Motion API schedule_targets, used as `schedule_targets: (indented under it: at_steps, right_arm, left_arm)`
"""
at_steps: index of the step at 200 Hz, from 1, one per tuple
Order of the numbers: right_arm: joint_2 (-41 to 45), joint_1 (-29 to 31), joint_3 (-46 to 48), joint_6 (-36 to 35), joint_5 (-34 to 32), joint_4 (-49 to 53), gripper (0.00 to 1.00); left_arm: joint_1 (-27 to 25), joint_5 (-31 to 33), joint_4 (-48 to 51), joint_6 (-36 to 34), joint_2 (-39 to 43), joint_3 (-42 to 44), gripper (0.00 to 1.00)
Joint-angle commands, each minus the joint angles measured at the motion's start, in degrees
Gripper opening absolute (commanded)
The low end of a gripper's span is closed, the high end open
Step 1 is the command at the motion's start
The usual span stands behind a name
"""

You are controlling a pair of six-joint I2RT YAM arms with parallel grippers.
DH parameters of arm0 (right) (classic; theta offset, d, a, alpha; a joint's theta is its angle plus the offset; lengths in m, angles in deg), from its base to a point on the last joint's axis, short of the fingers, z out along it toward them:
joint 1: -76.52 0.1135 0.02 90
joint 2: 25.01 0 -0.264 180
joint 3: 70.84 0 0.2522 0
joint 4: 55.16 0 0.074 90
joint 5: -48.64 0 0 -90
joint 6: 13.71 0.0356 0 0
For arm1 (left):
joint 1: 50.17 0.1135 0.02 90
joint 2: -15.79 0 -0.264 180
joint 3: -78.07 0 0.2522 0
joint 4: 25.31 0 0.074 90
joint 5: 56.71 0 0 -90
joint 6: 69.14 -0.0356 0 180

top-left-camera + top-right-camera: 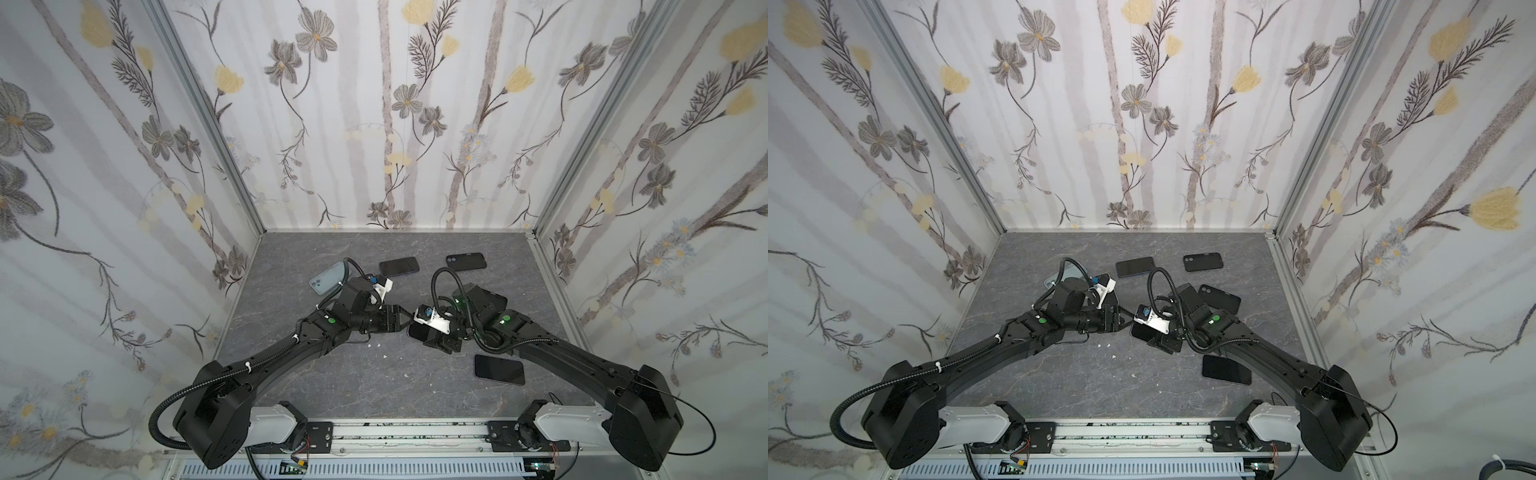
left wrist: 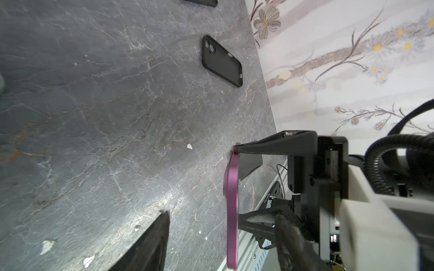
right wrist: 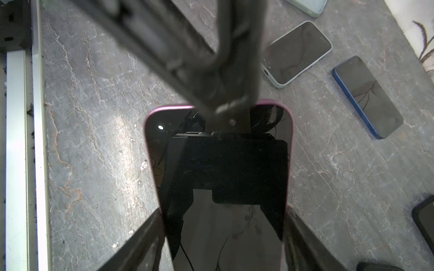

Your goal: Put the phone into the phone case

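1 phone (image 3: 218, 164) w/in right end effector (image 3: 223, 214)

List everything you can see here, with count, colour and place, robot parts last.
pink phone: one, pink rim, dark screen, held over mid-table
blue phone: one, blue rim, flat at the far side
pale phone: one, whitish rim, screen up, beside the blue phone
pale blue case: one, far left; may be a phone's back
black cases: two, one far right, one mid-right, partly covered
dark slab: one, black, phone-shaped, near right
scraps: several, white, mid-table
table: one, grey marble
walls: three, floral paper
left gripper: one, black, open at the pink phone's free end
right gripper: one, black, shut on the pink phone
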Motion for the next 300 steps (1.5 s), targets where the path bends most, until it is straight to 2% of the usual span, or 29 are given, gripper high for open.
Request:
schedule_targets:
  at_steps: [1, 39, 64, 111, 129, 160, 188, 214, 240, 275, 286, 300]
  right_arm:
    - [1.0, 0.1, 0.0, 0.8, 1.5, -4.3, 0.62]
    - [1.3, 0.5, 0.0, 0.9, 1.3, -4.1, 0.62]
    - [1.6, 0.9, -0.1, 0.8, 1.1, -3.8, 0.62]
    - [1.3, 1.5, 0.2, 0.5, -0.2, -4.0, 0.61]
    - [1.5, 1.7, 0.5, 0.4, -0.6, -4.4, 0.61]
    - [2.1, 1.9, 1.1, 0.5, -1.7, -5.3, 0.64]
    - [2.9, 1.9, 2.2, 0.7, -4.5, -6.8, 0.83]
    - [4.0, 1.9, 2.2, 0.5, -5.3, -7.5, 0.92]
    - [7.9, 1.9, 3.1, 2.7, -5.7, -12.6, 1.0]
    - [14.8, 1.9, 4.7, 5.0, -3.3, -19.8, 1.0]
    - [16.4, 1.9, 4.3, 7.9, -4.2, -21.8, 1.0]
    - [17.2, 1.7, 2.1, 14.8, -8.1, -23.1, 1.0]
  left_arm:
    - [-0.9, -2.2, -2.3, 1.5, -1.4, -1.3, 0.66]
    - [-1.4, -4.0, -1.8, 1.7, -3.3, -2.6, 0.52]
    - [-1.4, -4.2, -1.9, 1.5, -3.8, -3.1, 0.36]
    - [-1.4, -4.3, -1.3, 0.3, -4.6, -4.0, 0.15]
    - [-1.4, -4.8, -0.8, 0.0, -5.0, -4.4, 0.0]
    - [-1.4, -3.8, -0.4, -0.4, -4.3, -4.3, 0.0]
    - [-1.4, -2.8, -0.5, -0.6, -3.4, -4.0, 0.0]
    - [-1.3, 0.1, -0.6, -0.7, -2.3, -4.3, 0.0]
    - [-0.8, 4.6, -3.9, 0.5, 1.2, -3.0, 0.0]
    - [0.9, 8.4, -6.5, 1.2, 7.3, -2.9, 0.0]
    - [2.0, 9.9, -7.1, 2.5, 9.2, -2.9, 0.0]
    - [3.2, 10.2, -9.0, 3.9, 11.5, -2.7, 0.0]
